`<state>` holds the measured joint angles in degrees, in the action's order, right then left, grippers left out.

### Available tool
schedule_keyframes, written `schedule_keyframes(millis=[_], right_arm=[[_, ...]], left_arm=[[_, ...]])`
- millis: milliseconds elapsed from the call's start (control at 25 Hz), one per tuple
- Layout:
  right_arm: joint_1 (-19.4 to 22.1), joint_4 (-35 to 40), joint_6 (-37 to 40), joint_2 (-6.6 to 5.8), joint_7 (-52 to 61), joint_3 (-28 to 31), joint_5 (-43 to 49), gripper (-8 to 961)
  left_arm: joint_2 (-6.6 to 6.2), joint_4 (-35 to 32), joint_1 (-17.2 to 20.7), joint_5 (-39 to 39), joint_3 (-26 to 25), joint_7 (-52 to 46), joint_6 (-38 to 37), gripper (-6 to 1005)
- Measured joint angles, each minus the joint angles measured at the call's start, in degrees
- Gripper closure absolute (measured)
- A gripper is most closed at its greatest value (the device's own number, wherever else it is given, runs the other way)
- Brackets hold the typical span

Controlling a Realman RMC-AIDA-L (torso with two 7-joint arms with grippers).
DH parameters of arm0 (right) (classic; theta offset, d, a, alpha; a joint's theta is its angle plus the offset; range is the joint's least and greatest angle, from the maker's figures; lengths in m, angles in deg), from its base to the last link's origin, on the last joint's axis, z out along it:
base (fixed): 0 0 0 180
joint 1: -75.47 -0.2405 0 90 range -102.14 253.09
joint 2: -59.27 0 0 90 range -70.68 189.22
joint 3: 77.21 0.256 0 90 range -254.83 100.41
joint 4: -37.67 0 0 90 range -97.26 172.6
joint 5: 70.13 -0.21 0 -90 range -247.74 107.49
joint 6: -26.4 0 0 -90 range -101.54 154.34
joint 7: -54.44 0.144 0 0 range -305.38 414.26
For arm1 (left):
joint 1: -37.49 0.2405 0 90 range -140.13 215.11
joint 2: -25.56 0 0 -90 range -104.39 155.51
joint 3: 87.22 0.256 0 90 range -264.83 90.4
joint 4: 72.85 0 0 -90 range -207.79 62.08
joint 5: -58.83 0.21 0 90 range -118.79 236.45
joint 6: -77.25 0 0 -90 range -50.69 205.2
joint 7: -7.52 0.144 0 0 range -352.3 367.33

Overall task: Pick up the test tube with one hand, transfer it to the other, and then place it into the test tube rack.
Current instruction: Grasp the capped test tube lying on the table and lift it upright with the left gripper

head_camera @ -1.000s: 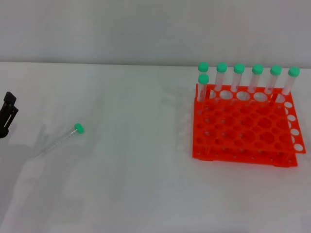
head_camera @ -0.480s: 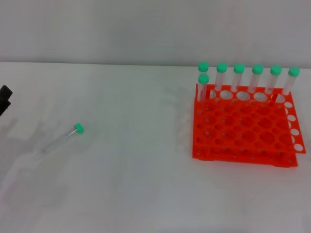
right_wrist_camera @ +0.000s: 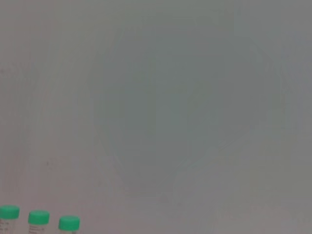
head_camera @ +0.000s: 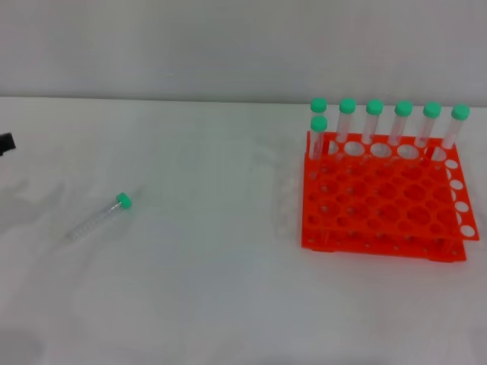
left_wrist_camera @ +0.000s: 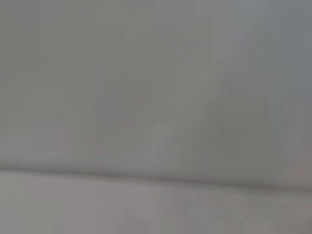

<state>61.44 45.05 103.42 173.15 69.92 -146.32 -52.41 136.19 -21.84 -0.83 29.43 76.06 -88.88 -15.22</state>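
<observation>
The test tube point(head_camera: 97, 217) lies on its side on the white table at the left, its green cap point(head_camera: 123, 201) pointing to the back right. Nothing touches it. Only a small black bit of my left gripper point(head_camera: 4, 144) shows at the left edge of the head view, well away from the tube. The orange-red test tube rack point(head_camera: 380, 242) stands at the right, with several green-capped tubes point(head_camera: 374, 122) upright along its back row. Three of those green caps point(right_wrist_camera: 38, 217) show in the right wrist view. My right gripper is out of view.
A pale wall runs behind the table. The left wrist view shows only the wall and the table's far edge point(left_wrist_camera: 146, 176). White tabletop point(head_camera: 221, 228) lies between the lying tube and the rack.
My left gripper has drawn back to the left, from beside the lying tube to nearly out of the head view. The tube and the rack have not moved.
</observation>
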Motion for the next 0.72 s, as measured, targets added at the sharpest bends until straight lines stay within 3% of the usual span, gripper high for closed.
schedule_keyframes(millis=[200, 360, 520, 720], right_arm=[[-0.1, 0.1, -0.2, 0.02, -0.1, 0.0, 0.0, 95], [-0.2, 0.2, -0.2, 0.03, -0.1, 0.0, -0.1, 95], [-0.2, 0.2, -0.2, 0.22, -0.1, 0.0, -0.2, 96], [-0.3, 0.2, -0.2, 0.47, -0.1, 0.0, -0.3, 96]], left_arm=[[-1.42, 7.5, -8.0, 17.8, 0.0, -3.0, -4.0, 170], [-1.89, 8.8, -14.5, 32.3, 0.0, -1.5, -5.3, 170], [-1.31, 8.9, -18.0, 39.3, 0.0, 2.2, -4.5, 170], [0.17, 8.2, -19.8, 42.0, 0.0, 7.8, -3.7, 170]])
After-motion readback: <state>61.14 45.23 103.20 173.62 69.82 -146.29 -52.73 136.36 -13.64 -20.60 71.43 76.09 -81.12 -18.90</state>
